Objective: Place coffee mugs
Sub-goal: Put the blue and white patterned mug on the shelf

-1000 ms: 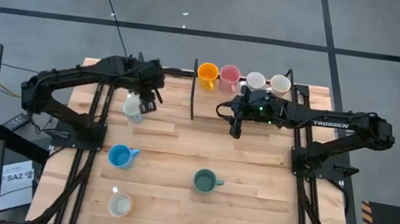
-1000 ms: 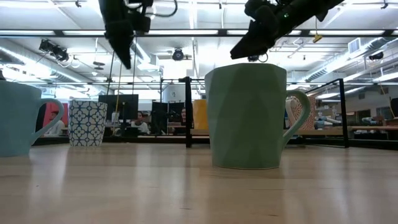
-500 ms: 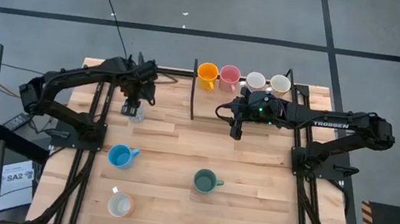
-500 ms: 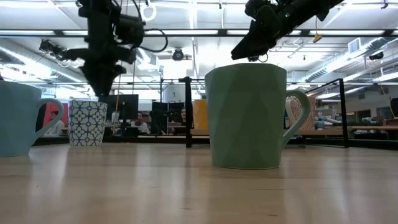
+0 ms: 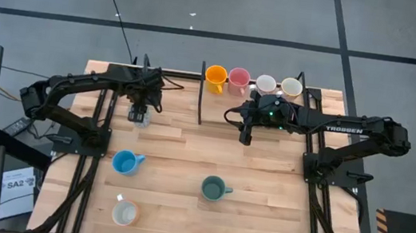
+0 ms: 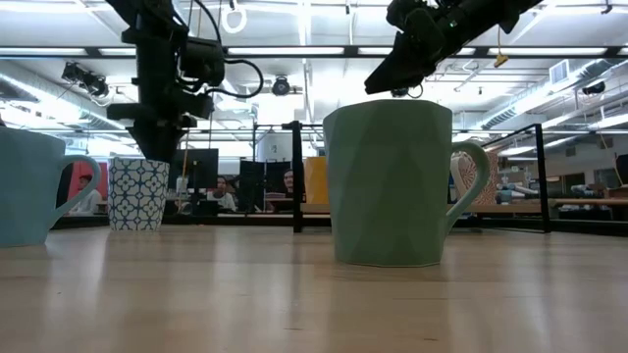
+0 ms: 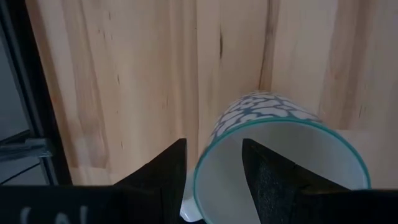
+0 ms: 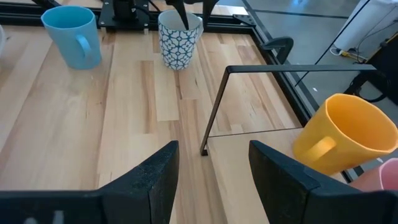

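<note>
1. Wood table (image 5: 185, 170) sits in a big room with bright ceiling lights, and you have mugs spread over it.
2. Four mugs stand in a row at the far edge: orange mug (image 5: 215, 76), pink mug (image 5: 238, 78) and two white mugs (image 5: 266, 84) beside them.
3. You are at the pick-up step, I think. Your left gripper (image 5: 138, 113) hangs right over the patterned mug (image 6: 137, 194).
4. Its fingers (image 7: 163, 171) are partly open. One finger is outside the mug wall and one is over the inside, so the rim sits between them. The mug stands upright on the table, and nothing is held yet.
5. Next, you likely need to go down a bit, close on the rim, then lift and carry it to the row.
6. Your right gripper (image 5: 246, 134) waits in the air, just beside the row, with its fingers about half open and holding nothing.
7. Three more mugs wait nearer the front: blue mug (image 5: 126, 162), green mug (image 5: 214, 188) and cream mug (image 5: 124, 213). They are well apart from both grippers.
</note>
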Available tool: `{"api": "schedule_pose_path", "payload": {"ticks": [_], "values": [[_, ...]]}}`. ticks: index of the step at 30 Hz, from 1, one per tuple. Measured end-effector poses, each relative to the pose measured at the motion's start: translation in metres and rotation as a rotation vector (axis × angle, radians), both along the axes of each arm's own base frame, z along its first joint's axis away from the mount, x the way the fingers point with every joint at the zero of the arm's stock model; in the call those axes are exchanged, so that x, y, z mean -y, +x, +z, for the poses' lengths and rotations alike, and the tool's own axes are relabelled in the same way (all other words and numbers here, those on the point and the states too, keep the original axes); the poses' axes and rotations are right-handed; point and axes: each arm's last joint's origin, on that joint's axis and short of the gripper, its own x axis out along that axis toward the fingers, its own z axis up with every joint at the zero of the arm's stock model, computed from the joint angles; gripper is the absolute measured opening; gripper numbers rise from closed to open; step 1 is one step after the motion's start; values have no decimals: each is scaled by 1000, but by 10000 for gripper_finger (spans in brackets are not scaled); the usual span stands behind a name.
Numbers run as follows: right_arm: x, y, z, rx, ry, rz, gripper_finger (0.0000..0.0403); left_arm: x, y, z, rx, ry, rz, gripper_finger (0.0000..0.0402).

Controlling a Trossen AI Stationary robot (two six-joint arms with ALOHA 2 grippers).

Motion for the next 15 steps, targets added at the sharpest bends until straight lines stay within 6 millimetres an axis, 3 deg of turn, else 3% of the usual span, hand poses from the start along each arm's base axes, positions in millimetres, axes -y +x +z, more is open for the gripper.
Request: {"api": "schedule_pose_path", "payload": {"ticks": [15], "values": [[0, 0, 0, 0, 0, 0, 201, -12, -5, -3, 50, -76, 55, 156]]}}
